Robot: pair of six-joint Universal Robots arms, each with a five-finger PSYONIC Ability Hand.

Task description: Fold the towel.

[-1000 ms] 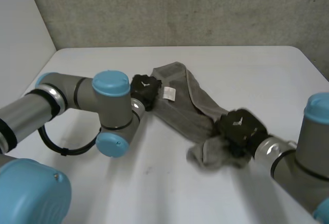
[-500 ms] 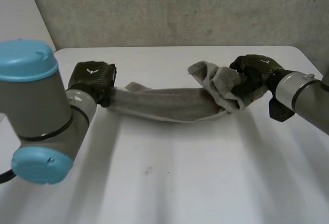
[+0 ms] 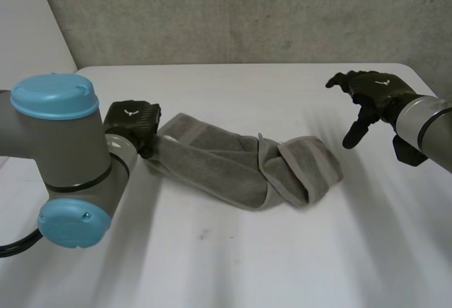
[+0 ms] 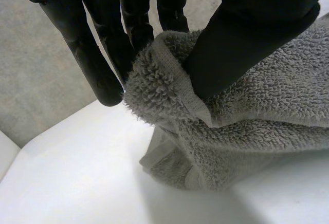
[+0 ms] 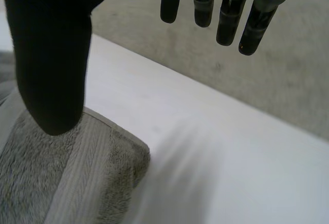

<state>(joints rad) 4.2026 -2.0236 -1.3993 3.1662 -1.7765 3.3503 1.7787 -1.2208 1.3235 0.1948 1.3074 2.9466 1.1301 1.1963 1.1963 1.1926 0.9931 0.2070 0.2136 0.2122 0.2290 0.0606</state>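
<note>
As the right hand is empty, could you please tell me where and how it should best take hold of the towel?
Grip the towel at its doubled-over end, probably coming down from above on the right hand's side. That end lies flat on the table, nearest the open right hand, while the left hand pinches the opposite end.

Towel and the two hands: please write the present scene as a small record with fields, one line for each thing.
towel: grey, drawn out in a long band across the table, its far end folded back on itself
left hand: pinches one end of the towel between thumb and fingers
right hand: open, fingers spread, in the air beyond the folded end, apart from the towel
table: white
</note>
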